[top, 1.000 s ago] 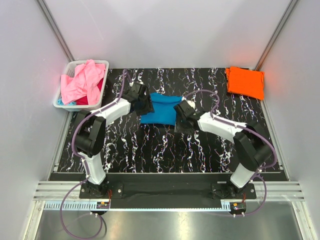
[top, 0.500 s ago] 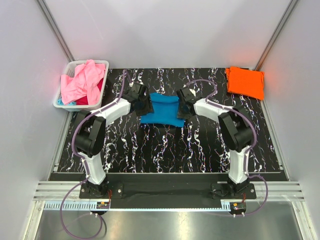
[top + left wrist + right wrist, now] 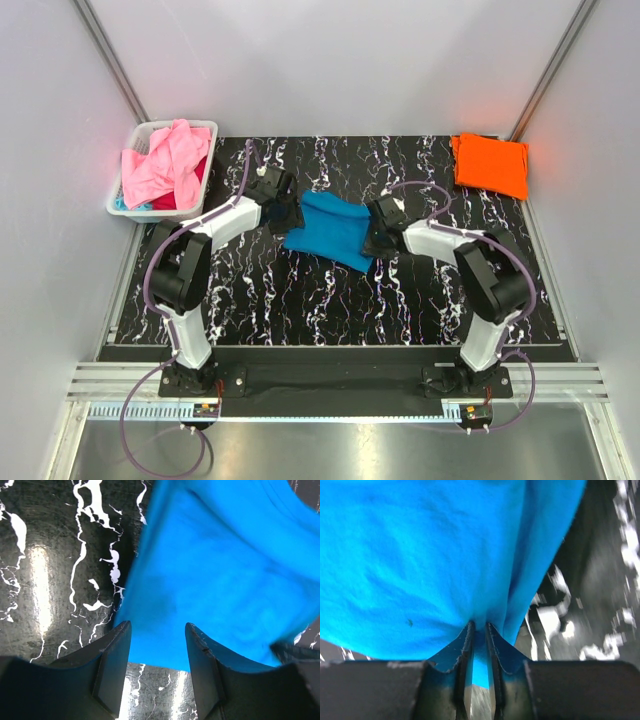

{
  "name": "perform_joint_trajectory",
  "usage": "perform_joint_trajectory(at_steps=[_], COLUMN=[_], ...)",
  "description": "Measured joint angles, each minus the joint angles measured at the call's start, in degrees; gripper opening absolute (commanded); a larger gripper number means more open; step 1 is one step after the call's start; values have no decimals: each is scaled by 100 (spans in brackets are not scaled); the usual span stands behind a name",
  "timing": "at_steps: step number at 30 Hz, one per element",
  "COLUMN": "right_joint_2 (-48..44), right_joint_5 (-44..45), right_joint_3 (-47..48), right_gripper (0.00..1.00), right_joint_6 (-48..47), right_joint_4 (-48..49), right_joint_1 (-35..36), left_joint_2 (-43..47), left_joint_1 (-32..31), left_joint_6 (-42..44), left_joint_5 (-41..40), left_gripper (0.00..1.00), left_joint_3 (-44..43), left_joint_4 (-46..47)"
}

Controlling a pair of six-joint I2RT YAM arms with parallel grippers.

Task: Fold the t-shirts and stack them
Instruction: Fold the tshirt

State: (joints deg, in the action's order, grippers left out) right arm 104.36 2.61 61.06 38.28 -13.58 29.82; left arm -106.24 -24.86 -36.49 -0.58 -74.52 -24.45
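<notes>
"While my right claw is pinching the right edge of the blue shirt, mid-way across the table, my left claw is standing open at its left edge."

"Which step?"

"Finishing the fold, I'm judging. Next is calling for my left closing on cloth, then stacking on the orange shirt, far right."

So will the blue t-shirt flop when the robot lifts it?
Probably floppy: the blue t-shirt bunches into folds where the right gripper pinches it. Likely light too, since a small pinch seems to hold it.
</notes>
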Motion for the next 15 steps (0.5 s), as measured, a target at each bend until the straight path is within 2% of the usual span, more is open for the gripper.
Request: perform_joint_trajectory(at_steps=[8,15], right_joint_2=[-914,-1237], right_joint_5=[-81,-184], right_joint_3=[-1014,-1360], right_gripper=[20,19], right_joint_6=[328,505], right_joint_4=[-168,-260], right_joint_1=[354,505], left_joint_2=[0,81], left_joint_1=[-103,-739], left_joint_6=[-2,-44], left_joint_5=[9,-105], left_gripper=[51,50], left_joint_3=[105,782], left_joint_4=[22,87])
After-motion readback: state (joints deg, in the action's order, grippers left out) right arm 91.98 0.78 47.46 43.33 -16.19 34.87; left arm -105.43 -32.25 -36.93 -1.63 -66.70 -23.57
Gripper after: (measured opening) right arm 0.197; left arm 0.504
